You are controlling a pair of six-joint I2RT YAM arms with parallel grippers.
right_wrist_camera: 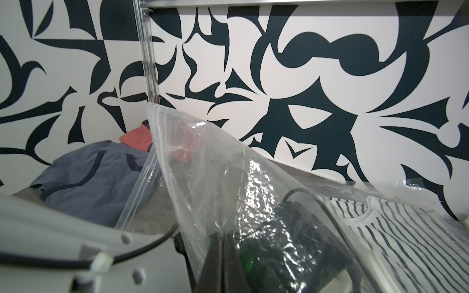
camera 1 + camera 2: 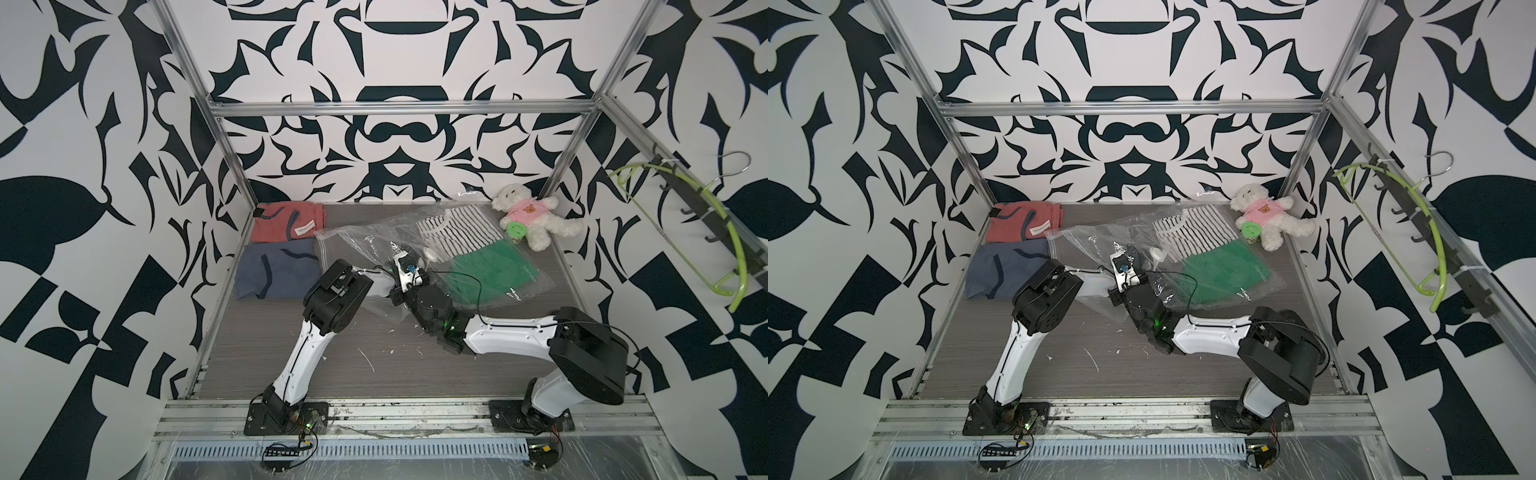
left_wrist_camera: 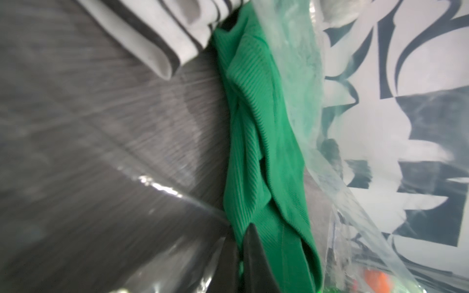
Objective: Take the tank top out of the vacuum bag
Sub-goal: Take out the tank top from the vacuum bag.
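The clear vacuum bag (image 2: 365, 241) lies crumpled mid-table in both top views, its white valve disc (image 2: 430, 254) facing up and its zip strip (image 1: 152, 152) along the open left edge. Inside it are a green ribbed tank top (image 3: 256, 126) and a folded black-and-white striped garment (image 2: 457, 228). My left gripper (image 3: 243, 238) reaches inside the bag and is shut on a fold of the green tank top. My right gripper (image 1: 223, 238) is shut on the bag's upper plastic layer near the mouth and holds it raised, close beside the left wrist (image 2: 405, 266).
A red garment (image 2: 286, 226) and a blue garment (image 2: 276, 270) lie folded at the table's left side. A white teddy bear (image 2: 532, 216) with a green round object (image 2: 516, 230) sits at the back right corner. A green hanger (image 2: 681, 224) hangs on the right wall.
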